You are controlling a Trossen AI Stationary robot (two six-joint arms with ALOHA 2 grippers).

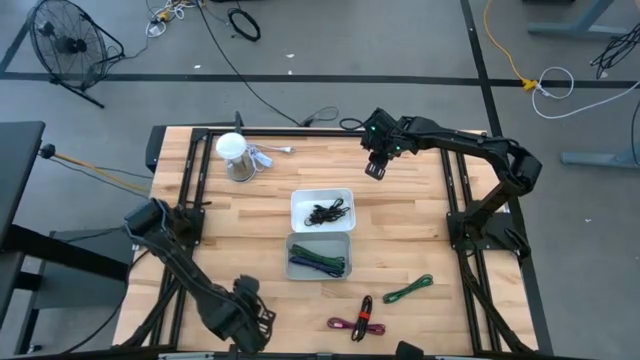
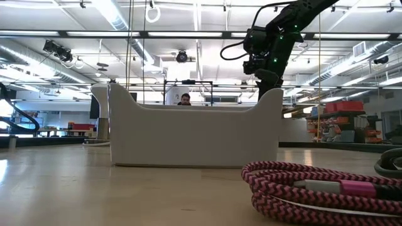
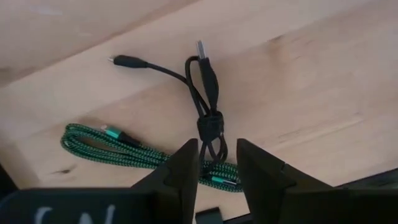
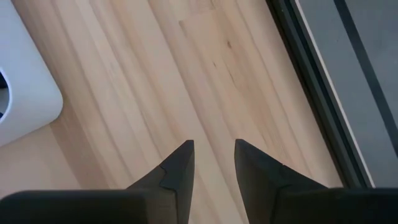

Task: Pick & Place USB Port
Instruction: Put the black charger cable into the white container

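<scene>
Left wrist view: black USB cable runs lengthwise from upper centre of frame down into the left gripper; whether it is clamped cannot be told. Right gripper, upper centre of the high view, is narrowly parted and empty.

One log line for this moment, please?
left gripper: open, facing black cable | right gripper: open, empty, above table | black cable: lying on table
</scene>
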